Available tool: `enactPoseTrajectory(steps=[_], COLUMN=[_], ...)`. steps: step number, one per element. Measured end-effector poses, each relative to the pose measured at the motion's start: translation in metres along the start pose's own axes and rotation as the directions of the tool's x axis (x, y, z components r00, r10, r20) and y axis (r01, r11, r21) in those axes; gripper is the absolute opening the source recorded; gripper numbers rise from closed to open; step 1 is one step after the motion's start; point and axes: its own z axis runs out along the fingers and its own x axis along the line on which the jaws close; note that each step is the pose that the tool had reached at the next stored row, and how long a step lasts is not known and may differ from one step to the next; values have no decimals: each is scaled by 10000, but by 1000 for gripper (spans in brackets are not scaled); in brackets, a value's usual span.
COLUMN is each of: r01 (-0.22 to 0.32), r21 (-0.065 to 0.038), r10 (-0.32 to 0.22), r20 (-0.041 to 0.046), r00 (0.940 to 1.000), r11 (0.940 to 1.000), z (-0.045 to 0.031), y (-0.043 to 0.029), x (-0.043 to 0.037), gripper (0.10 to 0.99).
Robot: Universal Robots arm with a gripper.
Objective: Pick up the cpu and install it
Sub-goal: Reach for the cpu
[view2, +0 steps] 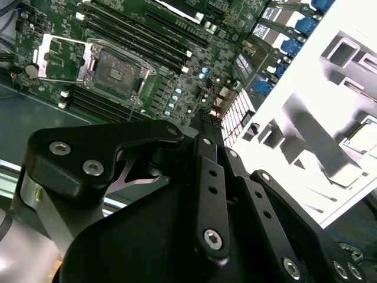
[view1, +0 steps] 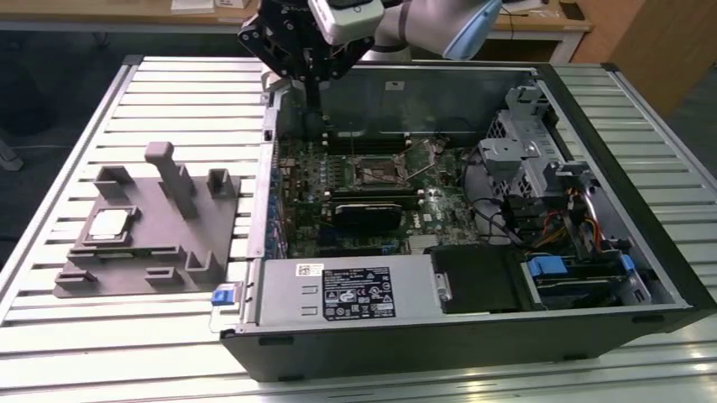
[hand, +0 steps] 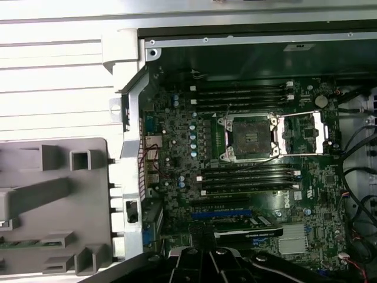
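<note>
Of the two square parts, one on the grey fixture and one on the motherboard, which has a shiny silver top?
The cpu on the grey fixture; the socket on the motherboard has a dark centre.

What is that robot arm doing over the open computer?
The arm's gripper hangs above the far corner of the open computer case. The cpu, a small silver square, lies on the grey fixture at the exterior view's left, apart from the gripper. Inside the case, the socket has its frame flipped open and a dark centre with no chip in it. So the cpu is not yet picked up.
</note>
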Motion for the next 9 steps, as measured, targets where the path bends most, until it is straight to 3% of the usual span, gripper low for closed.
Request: enactPoseTrajectory(steps=[9], r01=[0], r21=[-1], r10=[0], r20=[1], r00=[10000], r11=[10000], z=[-2], y=[-11], x=[148], gripper=[106])
